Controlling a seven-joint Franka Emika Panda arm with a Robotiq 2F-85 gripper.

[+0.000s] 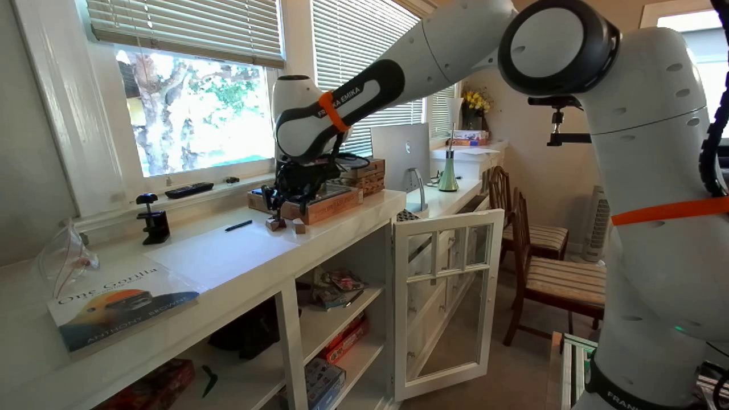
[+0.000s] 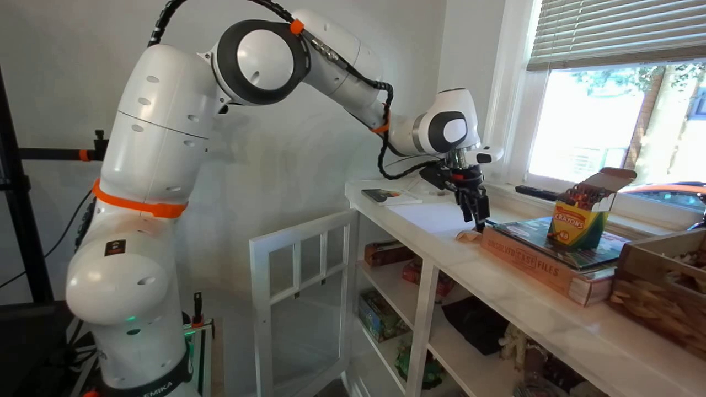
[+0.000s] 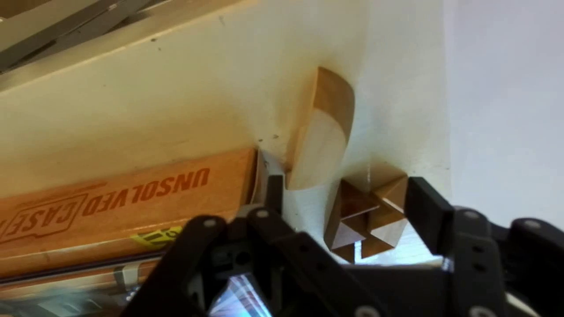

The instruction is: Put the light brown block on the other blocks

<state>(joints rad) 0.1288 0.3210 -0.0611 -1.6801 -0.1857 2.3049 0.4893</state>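
A light brown block (image 3: 321, 141) with one curved side lies on the white counter in the wrist view. It also shows as a pale block (image 1: 299, 226) near the front edge. Beside it sits a cluster of darker brown blocks (image 3: 380, 215) with triangular faces, also visible as small brown blocks (image 1: 275, 224). My gripper (image 3: 345, 189) is open around this cluster. Its right finger (image 3: 425, 215) is close against the blocks; touching, I cannot tell. The left finger (image 3: 274, 193) stands apart from them, close to the pale block's end. In an exterior view the gripper (image 2: 479, 225) hides most of the cluster.
A flat brown case-files box (image 2: 529, 262) lies close beside the gripper, with a crayon box (image 2: 576, 223) on top. A wooden crate (image 2: 656, 275) stands beyond. White paper (image 1: 222, 253), a pen (image 1: 238, 225), a clamp (image 1: 154, 219) and a book (image 1: 119, 302) share the counter.
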